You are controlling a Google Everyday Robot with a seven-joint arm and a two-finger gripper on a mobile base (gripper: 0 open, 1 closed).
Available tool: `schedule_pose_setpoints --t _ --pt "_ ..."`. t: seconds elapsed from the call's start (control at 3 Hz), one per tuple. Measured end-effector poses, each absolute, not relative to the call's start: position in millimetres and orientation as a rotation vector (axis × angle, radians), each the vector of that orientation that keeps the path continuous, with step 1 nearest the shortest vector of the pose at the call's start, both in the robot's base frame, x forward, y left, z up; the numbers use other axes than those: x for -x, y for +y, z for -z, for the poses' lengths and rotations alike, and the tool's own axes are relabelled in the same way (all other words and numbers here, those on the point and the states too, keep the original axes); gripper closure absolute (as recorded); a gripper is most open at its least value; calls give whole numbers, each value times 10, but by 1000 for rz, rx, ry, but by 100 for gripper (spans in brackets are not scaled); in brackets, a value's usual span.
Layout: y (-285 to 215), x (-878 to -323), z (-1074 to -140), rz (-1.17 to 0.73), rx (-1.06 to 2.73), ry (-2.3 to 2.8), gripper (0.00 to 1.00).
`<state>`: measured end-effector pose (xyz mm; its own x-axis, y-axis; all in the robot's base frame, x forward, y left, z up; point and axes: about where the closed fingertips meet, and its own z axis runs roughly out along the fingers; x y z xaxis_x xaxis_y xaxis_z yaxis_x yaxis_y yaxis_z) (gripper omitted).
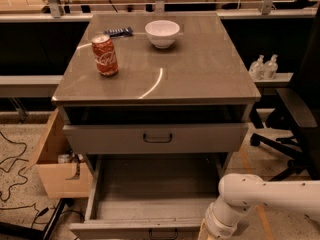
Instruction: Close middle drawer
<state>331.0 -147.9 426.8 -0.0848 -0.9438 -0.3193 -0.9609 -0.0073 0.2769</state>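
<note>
The middle drawer [150, 184] of the grey-brown cabinet stands pulled far out, and its deep tray looks empty. Its low front panel [115, 229] and small dark loop handle [162, 232] sit at the bottom edge of the view. The taller-fronted drawer [200, 138] above it is slightly out. My white arm [250, 194] reaches in from the right and bends down beside the drawer's front right corner. My gripper is at the bottom edge of the view, partly out of sight.
On the cabinet top [200, 69] stand a red soda can [105, 55], a white bowl [162, 33] and a dark snack bar [118, 32]. An open cardboard box [57, 169] and cables lie at the left. A black office chair [295, 129] is at the right.
</note>
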Motion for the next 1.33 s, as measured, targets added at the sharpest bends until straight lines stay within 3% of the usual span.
schedule_pose_setpoints --t 1.33 --pt "-1436 -3735 -4138 -514 2062 2148 100"
